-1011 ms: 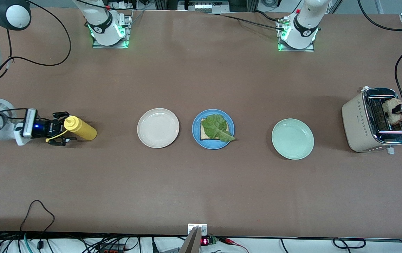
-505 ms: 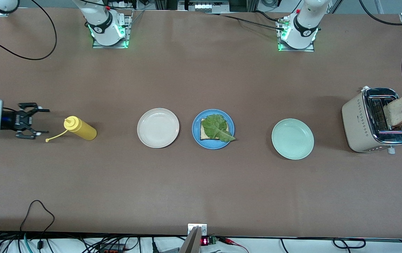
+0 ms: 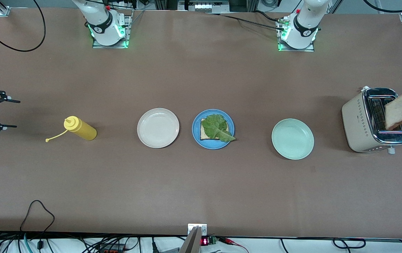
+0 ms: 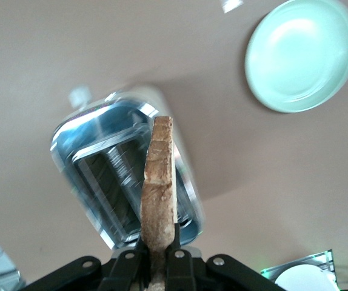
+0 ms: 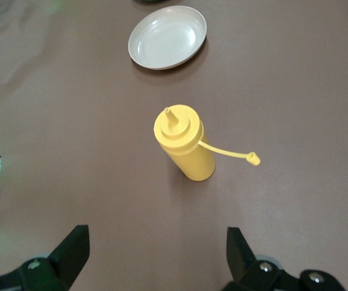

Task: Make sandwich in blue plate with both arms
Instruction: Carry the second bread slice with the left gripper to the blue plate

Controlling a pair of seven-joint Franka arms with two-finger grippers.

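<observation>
Tan bread slice (image 4: 159, 188) clamped upright between left gripper (image 4: 159, 257) jaws (right gripper (image 5: 156, 257) spread, empty).

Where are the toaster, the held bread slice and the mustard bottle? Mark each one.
toaster (image 3: 357, 121), front view, on its beige side wall.
bread slice (image 4: 157, 200), left wrist view, on its crust edge above the left pincer.
mustard bottle (image 5: 189, 151), right wrist view, on its yellow body.

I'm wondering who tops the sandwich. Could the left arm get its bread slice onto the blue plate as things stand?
Probably yes: the left gripper holds the bread slice above the toaster, and only the mint-green plate lies before the blue plate.
</observation>
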